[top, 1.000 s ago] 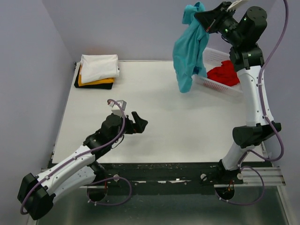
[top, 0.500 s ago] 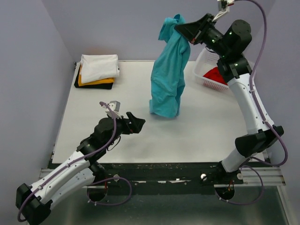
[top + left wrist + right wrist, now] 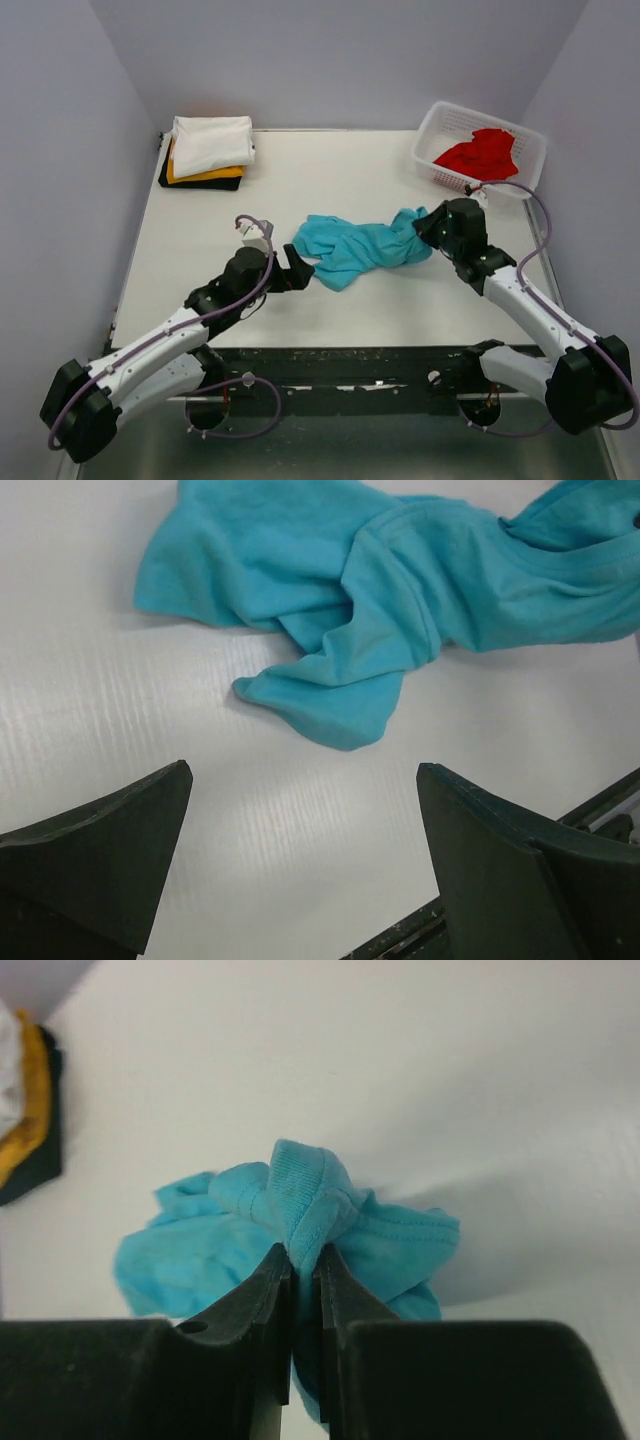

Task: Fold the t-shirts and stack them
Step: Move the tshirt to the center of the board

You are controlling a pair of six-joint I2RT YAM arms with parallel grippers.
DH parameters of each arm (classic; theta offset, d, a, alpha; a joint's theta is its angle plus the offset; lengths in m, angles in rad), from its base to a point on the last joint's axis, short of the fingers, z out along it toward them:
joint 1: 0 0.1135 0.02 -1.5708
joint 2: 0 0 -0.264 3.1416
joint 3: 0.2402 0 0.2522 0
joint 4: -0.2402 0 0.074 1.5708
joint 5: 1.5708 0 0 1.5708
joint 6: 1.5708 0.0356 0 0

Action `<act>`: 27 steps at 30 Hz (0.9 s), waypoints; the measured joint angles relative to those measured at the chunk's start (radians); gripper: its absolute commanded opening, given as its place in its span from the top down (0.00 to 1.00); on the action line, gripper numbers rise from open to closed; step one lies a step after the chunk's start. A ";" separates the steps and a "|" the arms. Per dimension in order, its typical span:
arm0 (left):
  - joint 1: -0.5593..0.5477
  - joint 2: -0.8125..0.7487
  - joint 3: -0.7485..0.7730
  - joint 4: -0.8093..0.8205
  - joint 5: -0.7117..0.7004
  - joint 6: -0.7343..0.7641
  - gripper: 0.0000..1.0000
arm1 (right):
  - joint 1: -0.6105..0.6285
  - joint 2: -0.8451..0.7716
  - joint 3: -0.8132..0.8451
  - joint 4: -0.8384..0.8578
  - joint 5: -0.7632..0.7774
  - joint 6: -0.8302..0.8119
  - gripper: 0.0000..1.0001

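The teal t-shirt (image 3: 355, 250) lies crumpled in a long, low heap on the bench (image 3: 400, 310), stretched between the two end effectors. The right end effector (image 3: 305, 1255) is clamped on it. Its fingers (image 3: 262, 1300) are pressed together around a bunched fold of stitched edge at the shirt's right end, and the rest of the cloth spreads away ahead of the fingertips.

The left end effector (image 3: 302, 770) stands wide apart with nothing between its fingers (image 3: 110, 840), low over the bench at the shirt's left end. In its wrist view the nearest flap of teal cloth lies just ahead of the fingertips and does not touch them.

Beyond the right end effector and a little to its right, a red t-shirt (image 3: 483, 155) sits heaped inside a white lattice basket (image 3: 432, 125) at the far corner. Well beyond the left end effector and to its left is a folded stack: a white t-shirt (image 3: 212, 143) on top, a yellow-orange t-shirt (image 3: 205, 175) under it, and a black t-shirt (image 3: 180, 182) at the bottom.
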 measured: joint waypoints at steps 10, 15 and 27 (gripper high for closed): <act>0.000 0.470 0.127 0.046 0.127 -0.001 0.14 | -0.005 -0.071 -0.082 -0.275 0.413 0.037 0.05; 0.000 0.590 0.232 0.042 0.143 0.012 0.25 | -0.005 -0.073 -0.034 -0.313 0.498 0.023 0.04; -0.004 0.818 0.387 -0.081 0.158 0.065 0.72 | -0.005 -0.009 -0.028 -0.282 0.539 -0.023 0.04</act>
